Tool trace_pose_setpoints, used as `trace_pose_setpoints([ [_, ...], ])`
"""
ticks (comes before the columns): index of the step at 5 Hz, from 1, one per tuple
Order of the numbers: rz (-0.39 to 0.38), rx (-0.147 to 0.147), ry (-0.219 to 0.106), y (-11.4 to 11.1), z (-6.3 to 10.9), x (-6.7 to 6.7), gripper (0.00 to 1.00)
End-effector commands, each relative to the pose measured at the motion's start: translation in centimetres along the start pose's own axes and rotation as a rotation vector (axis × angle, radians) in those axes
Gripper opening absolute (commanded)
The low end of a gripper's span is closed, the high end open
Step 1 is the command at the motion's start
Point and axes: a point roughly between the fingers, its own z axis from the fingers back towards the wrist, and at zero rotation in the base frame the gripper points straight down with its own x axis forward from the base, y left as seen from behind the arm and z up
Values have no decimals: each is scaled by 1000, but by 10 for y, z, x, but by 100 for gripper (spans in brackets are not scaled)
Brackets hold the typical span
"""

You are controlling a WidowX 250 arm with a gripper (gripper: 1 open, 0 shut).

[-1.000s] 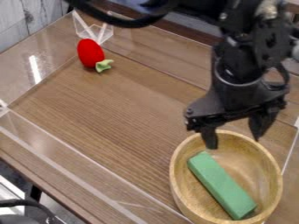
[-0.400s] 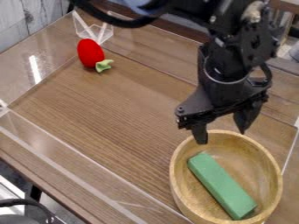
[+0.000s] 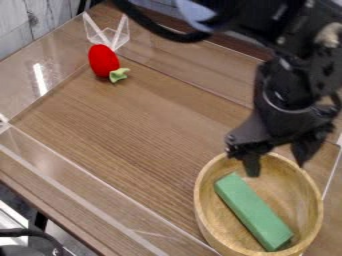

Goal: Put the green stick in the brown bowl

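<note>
The green stick (image 3: 254, 210), a flat mint-green block, lies inside the brown bowl (image 3: 203, 196) at the lower right of the wooden table. It rests diagonally on the bowl's floor. My gripper (image 3: 283, 155) hangs over the bowl's far rim, pointing steeply down. Its two dark fingers (image 3: 251, 162) are spread wide with nothing between them. It stands above the stick and apart from it.
A small red toy with a green stem (image 3: 104, 61) sits at the far left of the table. Clear plastic walls (image 3: 40, 75) edge the table top. The black arm fills the upper right.
The gripper swung left a little, then back to the right over the bowl's far rim, staying open. The green stick has kept its place in the bowl.
</note>
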Motion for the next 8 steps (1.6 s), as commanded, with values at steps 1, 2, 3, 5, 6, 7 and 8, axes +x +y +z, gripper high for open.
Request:
trace_pose_setpoints([
  [1,18,-43,-11,-11,4,9,100],
  [2,52,-40,-10,-9,1,14,100],
  [3,10,-52,-9,-7,12,28,100],
  [5,-240,-149,-55,6,30,85,100],
  [6,-281,-170,-79,-7,29,100,100],
  [7,-342,-177,-121,-21,26,110,100],
  [8,-319,-169,-166,-29,34,115,100],
])
